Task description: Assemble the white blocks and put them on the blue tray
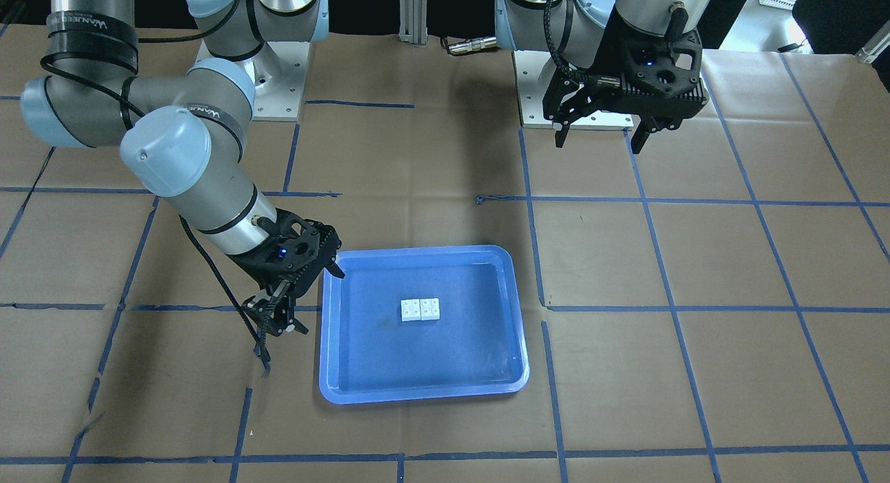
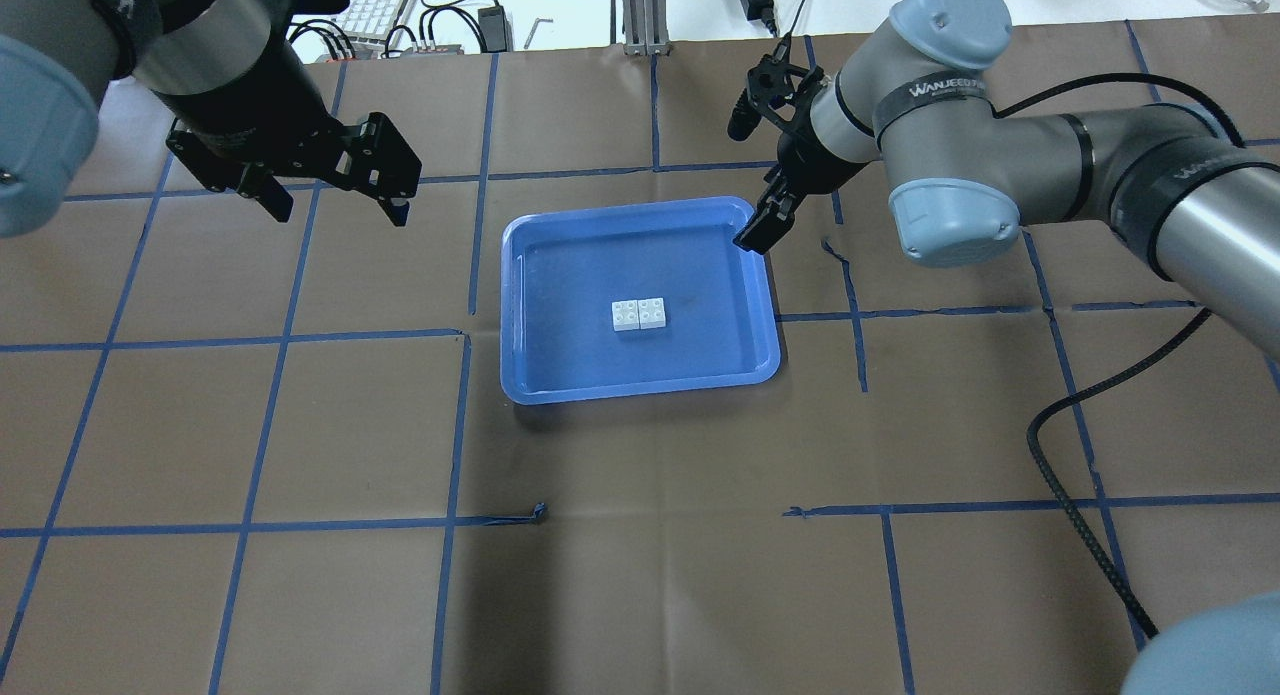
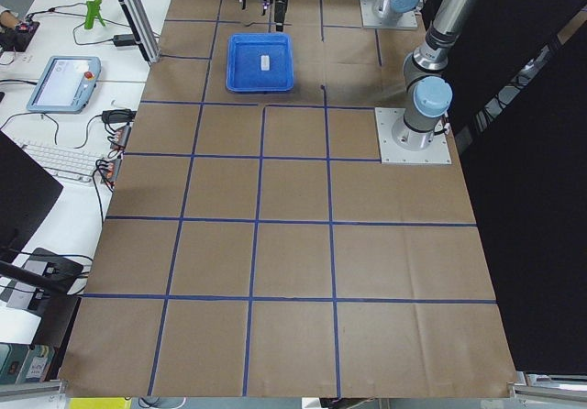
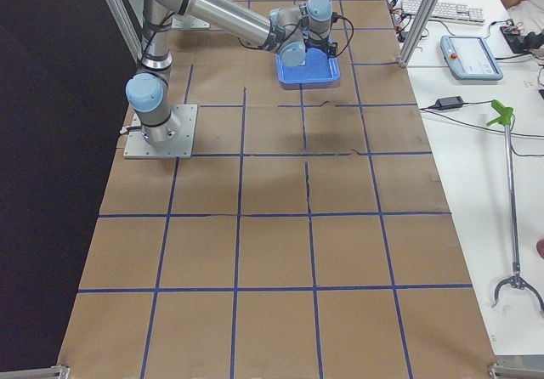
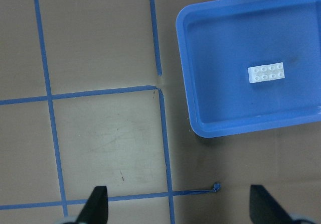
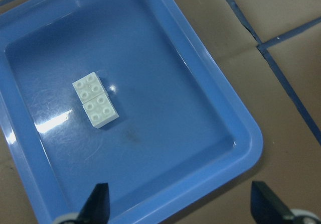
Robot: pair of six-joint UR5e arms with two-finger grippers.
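Note:
The two white blocks (image 1: pixel 421 309) lie side by side, touching, studs up, in the middle of the blue tray (image 1: pixel 452 361). They also show in the overhead view (image 2: pixel 640 315) and both wrist views (image 5: pixel 266 73) (image 6: pixel 95 99). My right gripper (image 2: pixel 750 185) is open and empty, hovering at the tray's (image 2: pixel 512 305) far right corner; in the front view it (image 1: pixel 316 299) sits beside the rim. My left gripper (image 2: pixel 330 190) is open and empty, raised well to the left of the tray, but to its right in the front view (image 1: pixel 599 141).
Brown paper with a blue tape grid covers the table. The arm base plates (image 1: pixel 278 87) (image 1: pixel 535 94) stand at the robot's side. A black cable (image 2: pixel 1090 515) trails from the right arm. A keyboard (image 2: pixel 375 5) and cables lie beyond the far edge.

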